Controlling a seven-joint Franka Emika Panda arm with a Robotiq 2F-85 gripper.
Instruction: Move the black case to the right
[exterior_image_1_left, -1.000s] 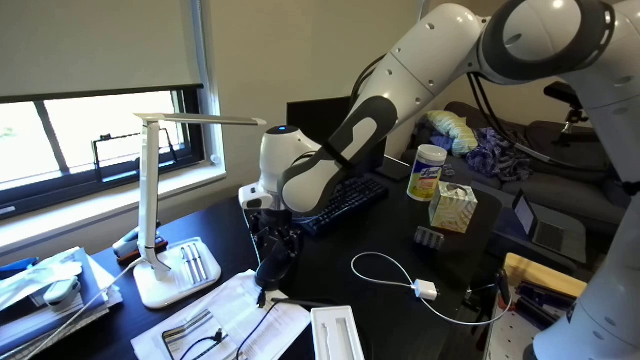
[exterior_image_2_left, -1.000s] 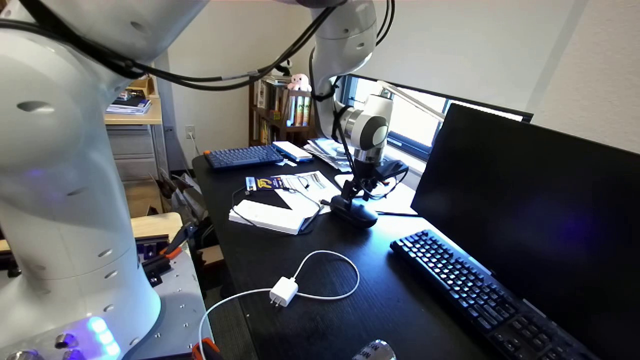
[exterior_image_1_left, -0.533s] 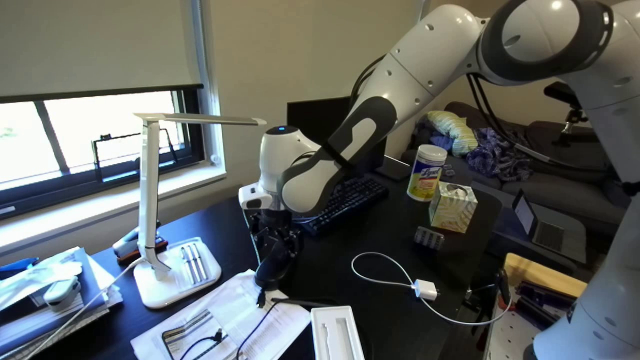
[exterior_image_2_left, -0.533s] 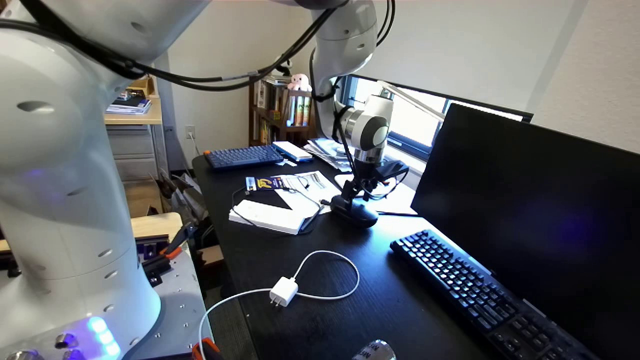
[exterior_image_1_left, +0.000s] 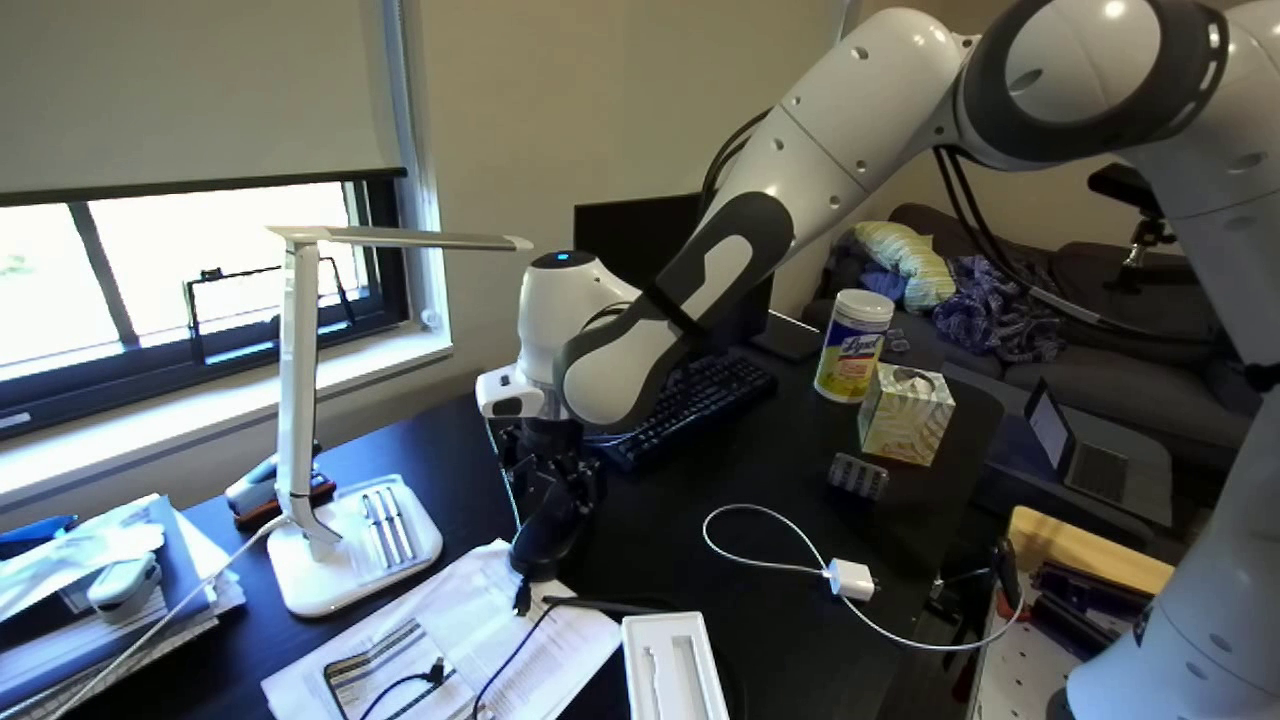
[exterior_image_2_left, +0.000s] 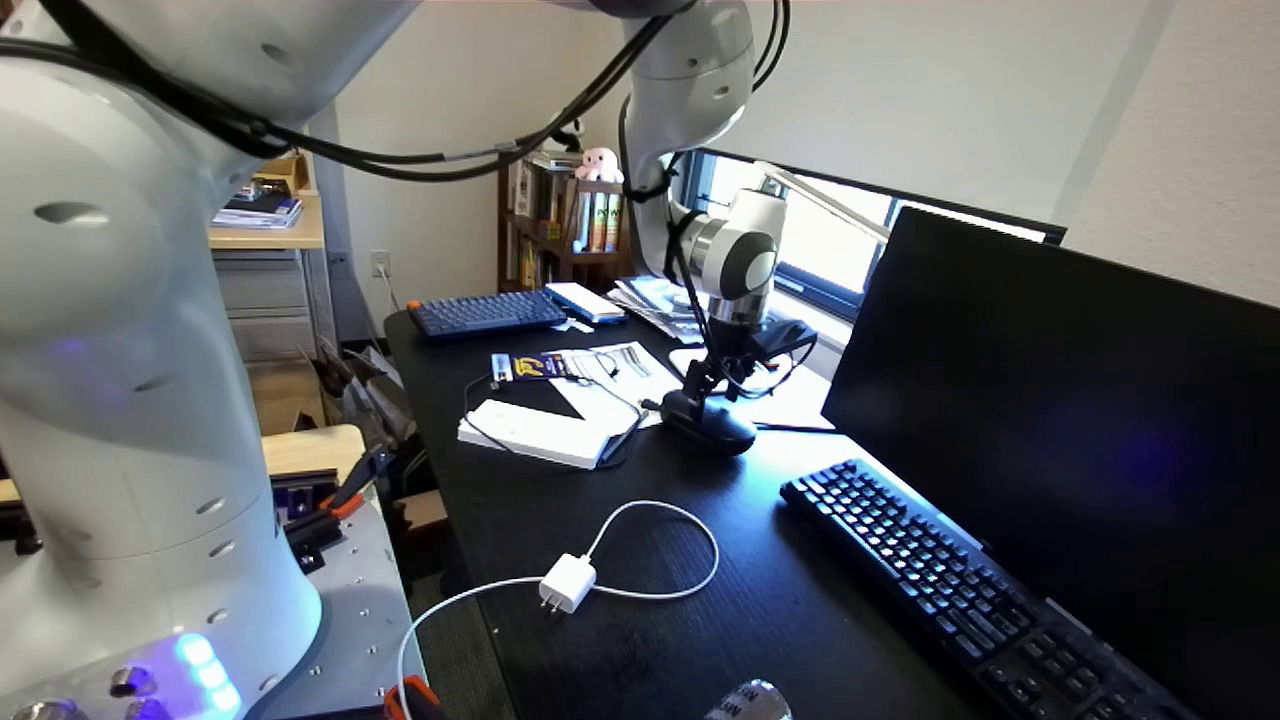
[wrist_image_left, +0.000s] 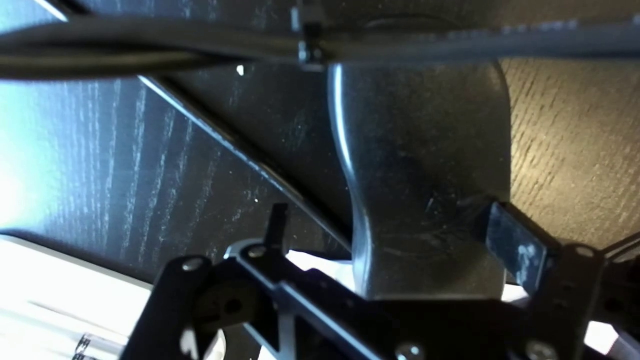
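The black case (exterior_image_1_left: 548, 535) is an oblong with rounded ends, lying on the dark desk partly by the papers. It also shows in an exterior view (exterior_image_2_left: 708, 425) and fills the middle of the wrist view (wrist_image_left: 425, 165). My gripper (exterior_image_1_left: 553, 490) points down right over it, also in an exterior view (exterior_image_2_left: 710, 385). In the wrist view the gripper (wrist_image_left: 387, 212) has its fingers wide apart, one on each side of the case. The left finger stands clear of the case. The right finger overlaps its edge; I cannot tell whether they touch. The gripper body hides the case's near end.
A long black keyboard (exterior_image_2_left: 930, 570) lies before the monitor (exterior_image_2_left: 1060, 420). A white charger (exterior_image_1_left: 850, 579) with looped cable, a white box (exterior_image_1_left: 675, 665), papers (exterior_image_1_left: 450, 640) and a desk lamp (exterior_image_1_left: 297, 400) surround the case. A tissue box (exterior_image_1_left: 905, 415) and a wipes tub (exterior_image_1_left: 853, 345) stand farther off.
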